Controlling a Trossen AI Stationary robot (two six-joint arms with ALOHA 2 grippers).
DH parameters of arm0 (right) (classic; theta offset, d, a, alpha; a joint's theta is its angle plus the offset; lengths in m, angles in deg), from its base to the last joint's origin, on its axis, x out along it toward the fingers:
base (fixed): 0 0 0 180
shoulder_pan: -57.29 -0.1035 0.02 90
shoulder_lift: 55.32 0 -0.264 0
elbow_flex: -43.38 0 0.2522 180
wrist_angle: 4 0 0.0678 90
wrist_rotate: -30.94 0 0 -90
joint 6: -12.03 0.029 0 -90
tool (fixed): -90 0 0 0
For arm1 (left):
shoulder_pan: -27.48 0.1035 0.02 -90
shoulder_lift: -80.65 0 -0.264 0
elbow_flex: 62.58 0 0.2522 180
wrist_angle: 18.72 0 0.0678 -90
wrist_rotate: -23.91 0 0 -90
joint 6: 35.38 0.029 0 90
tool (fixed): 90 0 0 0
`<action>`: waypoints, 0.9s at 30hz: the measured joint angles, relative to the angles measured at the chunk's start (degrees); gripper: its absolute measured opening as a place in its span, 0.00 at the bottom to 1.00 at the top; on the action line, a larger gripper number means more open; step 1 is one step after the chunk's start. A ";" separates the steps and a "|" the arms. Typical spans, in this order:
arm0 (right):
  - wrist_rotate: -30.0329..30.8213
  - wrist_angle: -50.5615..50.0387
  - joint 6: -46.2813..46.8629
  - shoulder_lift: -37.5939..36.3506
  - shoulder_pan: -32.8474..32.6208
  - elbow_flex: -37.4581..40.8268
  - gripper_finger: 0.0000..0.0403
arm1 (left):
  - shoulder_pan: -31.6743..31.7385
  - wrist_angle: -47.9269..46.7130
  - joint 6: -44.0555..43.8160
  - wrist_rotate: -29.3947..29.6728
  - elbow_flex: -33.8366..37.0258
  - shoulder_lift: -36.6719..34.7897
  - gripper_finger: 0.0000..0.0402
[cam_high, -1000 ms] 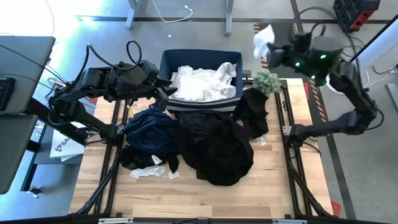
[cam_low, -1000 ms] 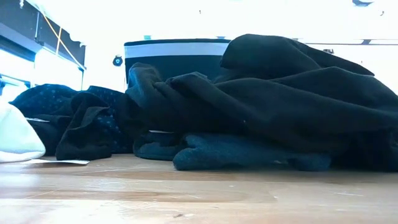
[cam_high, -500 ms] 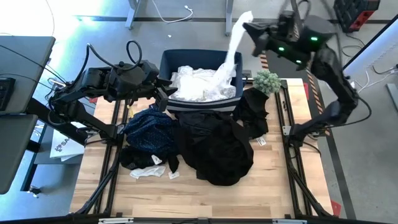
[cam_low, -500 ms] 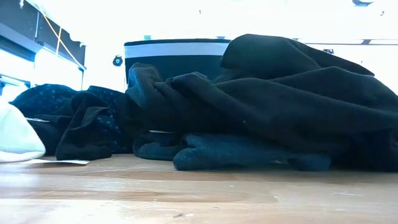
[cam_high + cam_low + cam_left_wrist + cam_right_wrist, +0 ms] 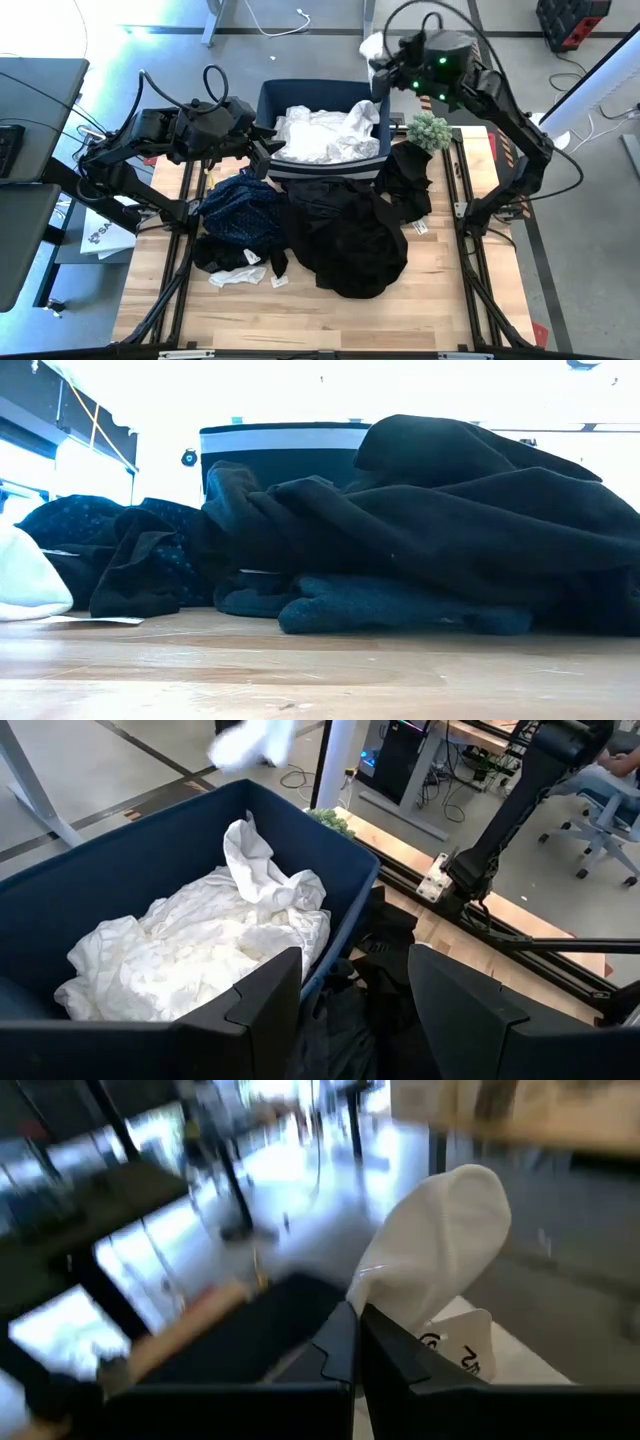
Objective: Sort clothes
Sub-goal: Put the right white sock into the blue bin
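Note:
A dark blue bin (image 5: 268, 100) at the table's far side holds white shirts (image 5: 325, 132), which also show in the left wrist view (image 5: 200, 935). Black clothes (image 5: 348, 232) and a navy dotted garment (image 5: 240, 205) lie on the table in front of the bin, with small white socks (image 5: 236, 275) nearer the front. My right gripper (image 5: 384, 62) is shut on a small white garment (image 5: 372, 44) in the air above the bin's far right corner. My left gripper (image 5: 350, 1010) is open and empty at the bin's near left corner (image 5: 262, 148). My right gripper pinches the white garment between its two shut fingers, at one end of it (image 5: 372, 1302). The rest of the garment (image 5: 445, 1230) bulges out beyond the fingertips. It is lifted clear of the bin and the table; it also shows as a white blur in the left wrist view (image 5: 250, 738).
A green plant-like thing (image 5: 430, 130) sits at the bin's right side. In the low view the black pile (image 5: 450, 520) hides most of the bin (image 5: 280, 445), and a white sock (image 5: 25, 580) lies at the left. Bare wood lies along the table's near edge (image 5: 300, 320).
My right gripper has swung from beyond the table's far right corner toward the left, to above the bin's far right corner, staying shut. The white garment has gone with it, trailing long and blurred half a second ago, and is bunched at the fingers now.

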 joint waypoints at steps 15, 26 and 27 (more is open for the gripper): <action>2.33 -17.05 -0.79 6.36 -2.90 -0.02 0.00 | 0.00 -0.01 -0.02 0.00 0.00 0.00 0.46; 2.31 -30.22 -3.62 15.90 -1.39 -0.02 0.00 | 0.00 -0.02 -0.05 0.02 0.00 0.00 0.46; 1.79 -31.73 -3.62 17.36 -1.65 -0.02 0.01 | 0.00 0.00 -0.06 0.02 0.00 0.00 0.46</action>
